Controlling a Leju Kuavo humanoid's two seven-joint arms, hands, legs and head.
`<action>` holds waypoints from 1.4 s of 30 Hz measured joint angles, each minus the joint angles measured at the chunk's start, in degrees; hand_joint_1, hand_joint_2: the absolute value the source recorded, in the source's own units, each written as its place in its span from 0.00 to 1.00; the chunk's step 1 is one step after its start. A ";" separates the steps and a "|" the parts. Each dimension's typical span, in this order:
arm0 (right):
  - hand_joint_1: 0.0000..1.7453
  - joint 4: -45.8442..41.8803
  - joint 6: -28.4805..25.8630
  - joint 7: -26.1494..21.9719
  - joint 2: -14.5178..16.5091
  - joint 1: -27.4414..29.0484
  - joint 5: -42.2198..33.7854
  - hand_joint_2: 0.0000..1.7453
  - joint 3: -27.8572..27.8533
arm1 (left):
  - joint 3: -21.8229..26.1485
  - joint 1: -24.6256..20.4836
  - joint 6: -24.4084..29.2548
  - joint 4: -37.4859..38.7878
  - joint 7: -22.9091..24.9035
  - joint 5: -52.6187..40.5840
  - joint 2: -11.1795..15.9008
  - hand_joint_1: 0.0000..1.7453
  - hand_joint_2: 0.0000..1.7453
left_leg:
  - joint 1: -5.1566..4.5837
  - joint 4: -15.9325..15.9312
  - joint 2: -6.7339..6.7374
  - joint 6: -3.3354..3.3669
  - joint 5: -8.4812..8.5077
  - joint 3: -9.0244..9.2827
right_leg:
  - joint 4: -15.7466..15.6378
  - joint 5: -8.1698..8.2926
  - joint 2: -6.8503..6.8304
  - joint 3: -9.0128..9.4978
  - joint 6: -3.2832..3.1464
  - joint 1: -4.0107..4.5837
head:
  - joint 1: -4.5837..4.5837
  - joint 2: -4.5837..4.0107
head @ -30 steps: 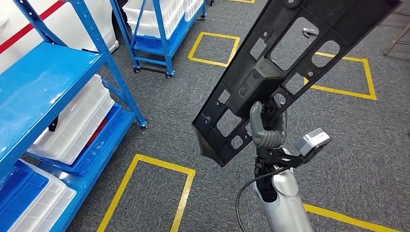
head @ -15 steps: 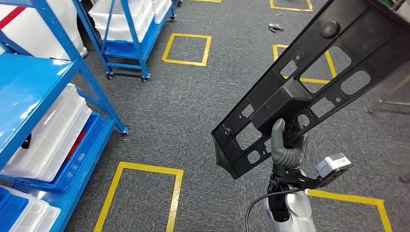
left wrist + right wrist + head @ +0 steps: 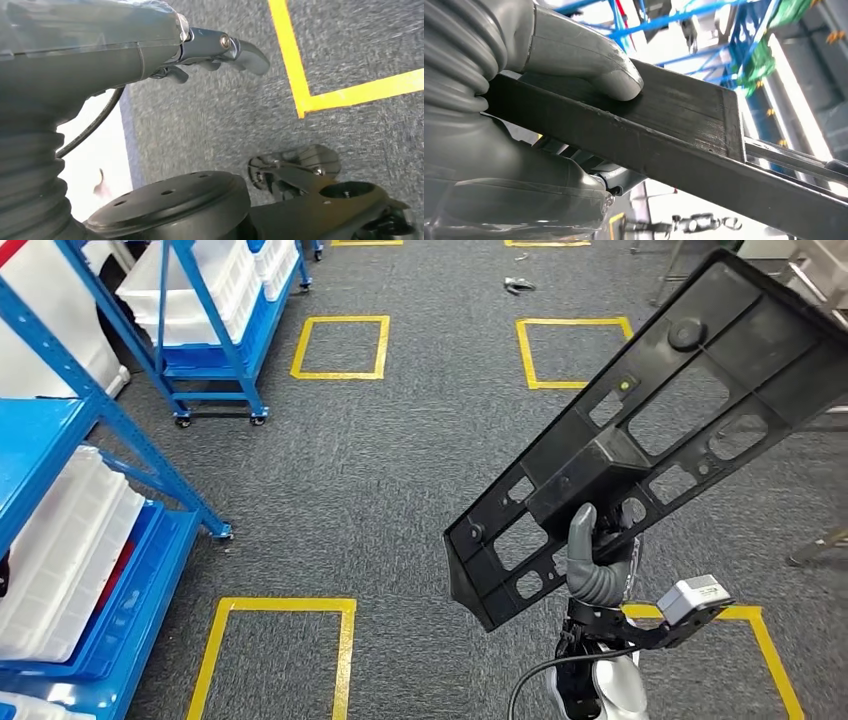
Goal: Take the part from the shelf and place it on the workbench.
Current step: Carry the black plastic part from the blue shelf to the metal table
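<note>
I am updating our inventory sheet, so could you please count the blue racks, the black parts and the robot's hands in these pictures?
Blue racks: 2, the near rack and the far rack
black part: 1
Hands: 2, the right hand gripping the black part, and the left hand
Total: 5

Grey carpet floor [image 3: 400,470] with yellow taped squares [image 3: 340,347]. Blue racks [image 3: 205,330] hold white bins [image 3: 60,550]. Even indoor light.

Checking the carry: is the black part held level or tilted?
Tilted: the black part slants up to the right, gripped near its lower end by the right hand.
</note>
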 joint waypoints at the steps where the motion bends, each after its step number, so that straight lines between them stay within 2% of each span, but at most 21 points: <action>1: 1.00 0.00 0.01 -0.07 0.05 0.30 -0.30 1.00 -0.32 | -0.15 0.16 0.98 0.00 -0.28 -0.43 0.00 0.00 1.00 | 0.02 -4.15 -0.96 0.27 2.12 1.86 | 0.04 0.05 0.70 -0.01 0.09 -0.03 | 0.01 0.00; 3: 1.00 -0.03 0.14 -0.22 0.22 0.97 -0.86 1.00 -1.14 | -0.74 0.42 3.54 0.01 -1.06 -1.69 -0.14 0.00 1.00 | 0.04 -10.77 -3.37 0.72 4.46 4.65 | 0.14 0.37 1.84 -0.34 0.58 -0.09 | 0.02 0.00; 5: 1.00 -0.24 0.59 -0.25 0.38 2.16 -1.52 1.00 -2.18 | -1.57 0.50 5.41 0.02 -2.08 -2.92 -0.37 0.00 1.00 | -0.10 -12.64 -4.22 1.02 4.44 5.30 | 0.08 0.86 2.68 -0.90 1.34 -0.27 | 0.02 0.01; 7: 1.00 -0.67 1.20 -0.17 0.43 3.53 -2.09 1.00 -3.38 | -2.43 0.48 5.64 0.02 -2.69 -3.53 -0.49 0.00 1.00 | -0.08 -13.45 -3.21 1.58 4.89 5.50 | 0.00 1.13 3.01 -1.24 2.04 -0.35 | 0.03 0.01; 9: 1.00 -1.00 1.95 -0.05 0.43 4.21 -2.37 1.00 -4.41 | -3.05 0.59 4.71 0.02 -2.85 -3.49 -0.50 0.00 1.00 | 0.08 -14.33 -1.83 2.31 5.61 5.67 | 2.47 -0.67 1.10 -2.49 2.38 -0.16 | 0.15 0.00; 11: 1.00 -0.95 3.17 0.28 0.43 4.31 -2.52 1.00 -5.02 | -3.26 0.80 2.83 0.01 -2.84 -2.76 -0.32 0.00 1.00 | -0.06 -14.55 -0.30 2.73 5.85 5.58 | 9.07 -4.44 -1.31 -5.51 2.63 -0.21 | 0.27 0.00; 13: 1.00 -0.09 4.48 0.69 0.43 4.10 -2.63 1.00 -5.29 | -3.20 1.03 1.16 0.00 -2.73 -1.64 0.06 0.00 1.00 | -0.24 -14.47 1.25 2.80 5.82 5.40 | 14.67 -6.40 -2.05 -7.96 3.02 -0.50 | 0.28 0.00; 14: 1.00 0.65 4.96 0.91 0.45 3.77 -2.67 1.00 -5.31 | -3.11 1.11 0.61 0.00 -2.62 -1.14 0.25 0.00 1.00 | -0.27 -14.40 1.97 2.76 5.78 5.34 | 14.89 -5.94 -2.28 -7.90 3.17 -0.65 | 0.28 0.00; 16: 1.00 2.27 5.55 1.37 0.52 2.56 -2.66 1.00 -5.08 | -2.83 1.09 0.10 0.00 -2.38 -0.42 0.57 0.00 1.00 | -0.23 -14.06 3.14 2.50 5.53 5.29 | 8.77 -2.65 -3.38 -4.28 3.32 -0.90 | 0.29 0.00; 18: 1.00 3.61 5.93 1.68 0.67 1.01 -2.62 1.00 -4.60 | -2.63 1.01 -0.07 -0.02 -2.10 -0.08 0.87 0.00 1.00 | -0.40 -13.48 3.95 1.90 5.03 5.16 | 2.22 -0.73 -5.02 -0.53 2.91 -0.63 | 0.26 0.00; 19: 1.00 4.17 6.06 1.75 0.77 0.36 -2.60 1.00 -4.37 | -2.57 0.99 -0.08 -0.04 -1.99 0.03 1.01 0.00 1.00 | -0.47 -13.23 4.26 1.57 4.83 5.13 | 0.78 -0.64 -5.44 0.19 2.56 -0.40 | 0.24 0.00; 22: 1.00 5.68 6.46 2.01 0.99 -0.97 -2.63 1.00 -3.94 | -2.46 0.82 0.03 -0.07 -1.46 0.10 1.29 0.00 1.00 | -0.43 -12.98 4.91 0.63 4.47 5.18 | 0.39 -0.68 -4.44 0.00 1.45 -0.17 | 0.22 0.00; 23: 1.00 6.24 6.65 2.11 1.05 -1.55 -2.71 1.00 -3.71 | -2.44 0.77 0.10 -0.07 -1.19 -0.03 1.34 0.00 1.00 | -0.31 -12.33 4.26 0.30 3.88 4.92 | 0.24 -0.54 -3.95 -0.02 1.08 -0.27 | 0.21 0.00; 26: 1.00 7.97 7.01 2.27 1.51 -3.47 -2.92 1.00 -2.80 | -2.44 0.47 0.22 -0.07 -0.60 -0.43 1.49 0.00 1.00 | 0.09 -3.64 0.82 -0.38 -0.96 0.95 | 0.01 -0.23 -2.46 -0.16 0.22 -0.37 | 0.17 0.00; 28: 1.00 8.85 7.10 2.30 1.73 -4.04 -2.92 1.00 -2.45 | -2.45 0.34 0.22 -0.07 -0.44 -0.56 1.55 0.00 1.00 | 0.13 3.15 0.06 -0.48 -3.16 -2.37 | 0.04 -0.21 -1.32 -0.20 0.08 -0.17 | 0.17 0.00; 30: 1.00 9.53 7.16 2.33 1.79 -4.28 -2.97 1.00 -2.27 | -2.45 0.61 0.13 -0.07 0.02 -0.68 1.63 0.00 1.00 | 0.13 2.27 -0.22 -0.29 -0.98 -2.35 | 0.14 -0.21 0.06 -0.14 0.08 -0.08 | 0.17 0.00; 33: 1.00 10.17 7.50 2.39 2.05 -4.73 -3.10 1.00 -1.81 | -2.43 1.00 -0.54 -0.07 1.39 -0.71 1.94 0.00 1.00 | 0.23 -8.65 -3.05 0.33 4.89 1.98 | 0.38 -0.08 2.06 -0.25 0.32 -0.15 | 0.19 0.00; 35: 1.00 10.38 7.80 2.43 2.32 -4.95 -3.13 1.00 -1.43 | -2.42 1.04 -0.84 -0.07 2.03 -0.67 2.03 0.00 1.00 | 0.20 -11.82 -4.69 0.61 5.50 3.17 | 0.46 0.19 2.90 -0.69 0.81 -0.25 | 0.19 0.00; 38: 1.00 10.60 8.14 2.50 2.47 -4.93 -3.19 1.00 -1.14 | -2.42 0.82 -0.98 -0.07 2.55 -0.52 2.02 0.00 1.00 | 0.13 -12.36 -3.84 1.17 5.74 3.31 | 0.08 0.72 3.95 -1.08 1.78 -0.39 | 0.22 0.00; 40: 1.00 10.76 8.43 2.45 2.47 -4.99 -3.26 1.00 -1.09 | -2.42 0.79 -1.29 -0.07 2.65 -0.42 2.02 0.00 1.00 | 0.34 -13.30 -2.74 1.96 6.26 3.57 | 0.75 0.21 2.63 -1.55 2.28 -0.16 | 0.32 0.00; 42: 1.00 11.06 8.73 2.31 2.46 -5.24 -3.37 1.00 -0.83 | -2.42 0.93 -1.69 -0.07 2.56 -0.47 2.04 0.00 1.00 | 0.28 -13.98 -1.41 2.70 6.28 3.81 | 5.74 -2.43 -0.32 -4.07 2.48 0.00 | 0.51 0.00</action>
